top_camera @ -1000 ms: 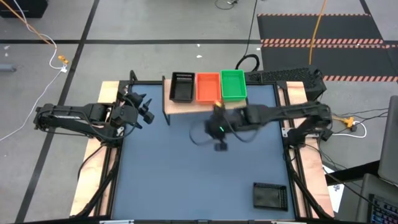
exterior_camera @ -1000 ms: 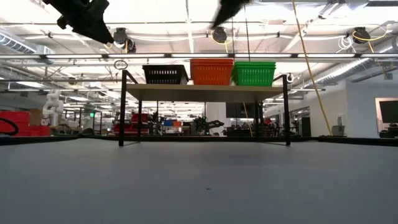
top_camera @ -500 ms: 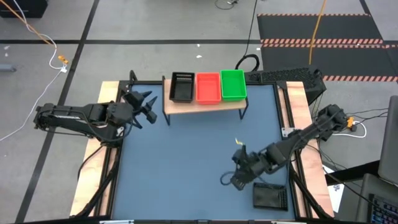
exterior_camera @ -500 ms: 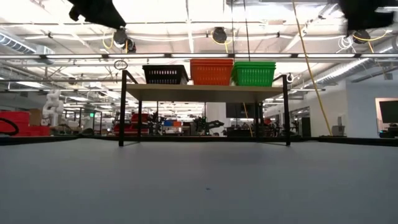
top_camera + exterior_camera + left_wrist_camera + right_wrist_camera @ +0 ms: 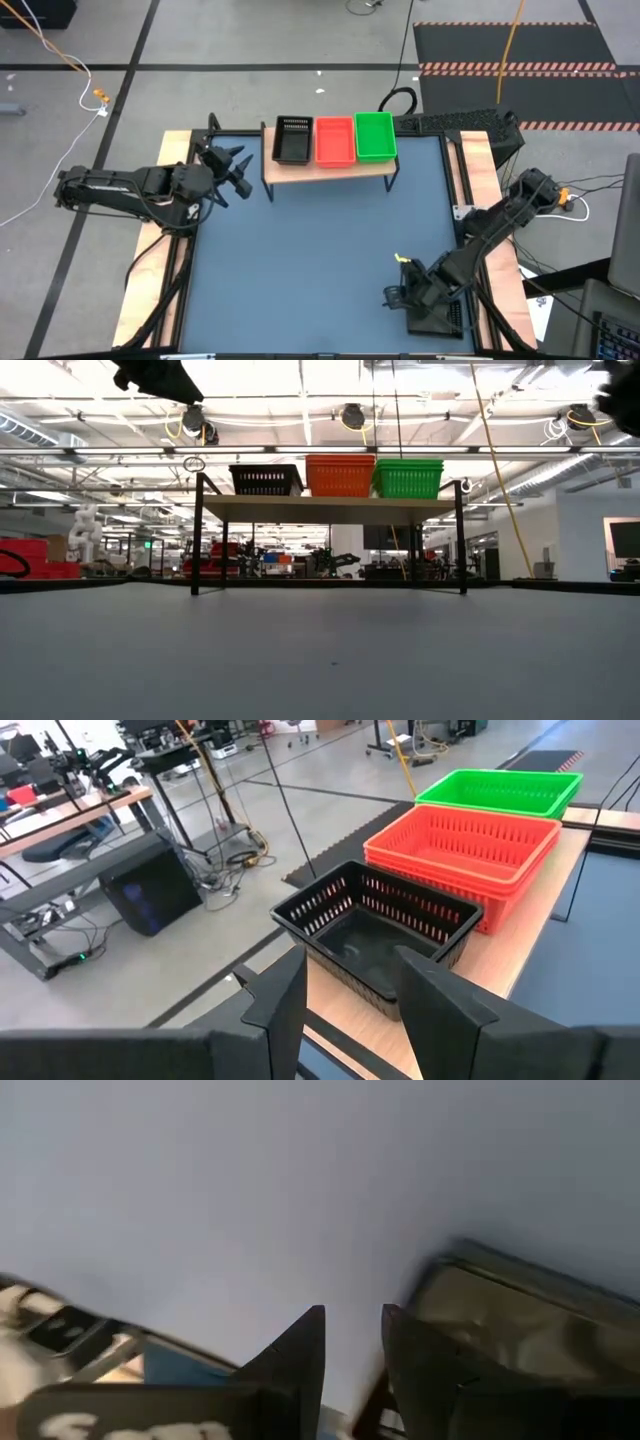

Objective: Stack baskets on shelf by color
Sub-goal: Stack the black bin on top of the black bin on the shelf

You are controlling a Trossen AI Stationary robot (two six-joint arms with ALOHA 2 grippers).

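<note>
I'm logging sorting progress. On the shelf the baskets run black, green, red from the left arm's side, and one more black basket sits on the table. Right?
Not quite. The high view shows black basket, then red basket, then green basket on the shelf. The loose black basket on the table is correct.

The right gripper [image 5: 398, 298] reaches low toward the table's near right corner, fingers slightly parted; the left gripper [image 5: 238, 172] hovers empty, fingers parted.

right gripper [image 5: 398, 297] swung from shelf [image 5: 325, 166] to lone black basket [image 5: 437, 318] (near corner)
</note>
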